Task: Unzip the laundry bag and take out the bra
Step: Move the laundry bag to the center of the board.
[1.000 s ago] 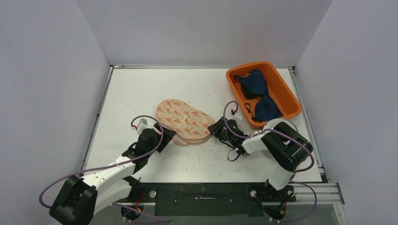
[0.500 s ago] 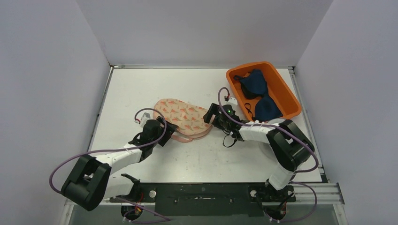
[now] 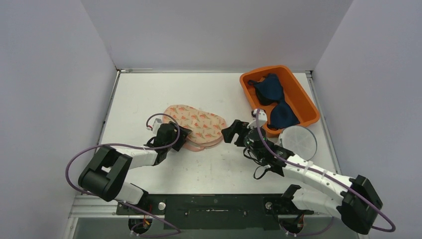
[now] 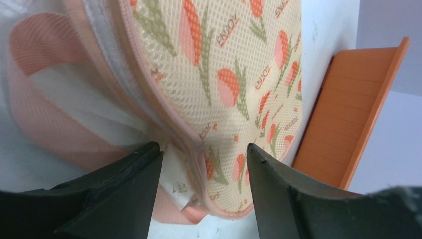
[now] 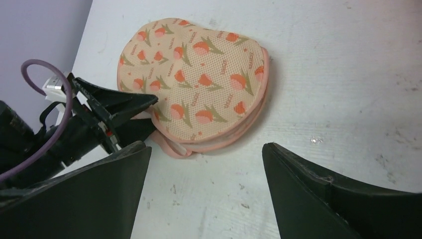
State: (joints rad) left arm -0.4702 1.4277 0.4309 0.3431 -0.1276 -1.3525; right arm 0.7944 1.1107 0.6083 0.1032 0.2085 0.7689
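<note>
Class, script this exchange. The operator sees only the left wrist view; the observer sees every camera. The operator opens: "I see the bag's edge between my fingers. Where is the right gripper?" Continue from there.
Observer: The right gripper is by the right end of the bag, jaws wide, nothing between them.
Operator: I see an orange wall behind. What is in the bin?
Observer: A dark blue bra lies inside it.
Operator: Anything else nearby?
Observer: A clear round lid lies just past the bin's near end.
</note>
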